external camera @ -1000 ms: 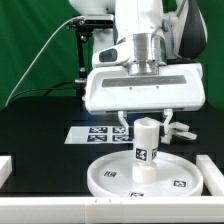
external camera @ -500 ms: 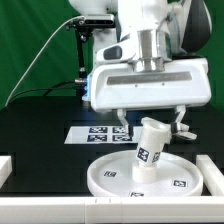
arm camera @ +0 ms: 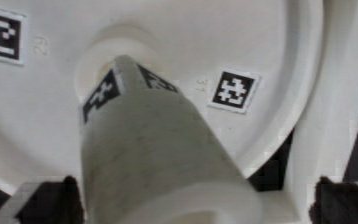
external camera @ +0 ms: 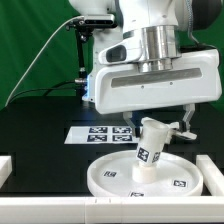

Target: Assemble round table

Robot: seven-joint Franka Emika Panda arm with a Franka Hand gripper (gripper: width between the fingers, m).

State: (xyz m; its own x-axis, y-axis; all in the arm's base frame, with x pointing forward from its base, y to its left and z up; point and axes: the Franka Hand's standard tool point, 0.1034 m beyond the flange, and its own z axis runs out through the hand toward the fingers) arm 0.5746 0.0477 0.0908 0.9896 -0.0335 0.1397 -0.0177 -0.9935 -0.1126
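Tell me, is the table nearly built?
Not yet. The post stands on the round disc, but it leans. The gripper is open around its top, gripping nothing. The post likely needs straightening, and the cross-shaped piece, partly in view, isn't on.

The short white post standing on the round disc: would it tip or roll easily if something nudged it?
Probably tips easily: the post leans on the disc, seemingly not seated upright. Being a smooth cylinder, it would likely roll once down, though the disc's raised rim may stop it. It looks like stiff, light plastic.
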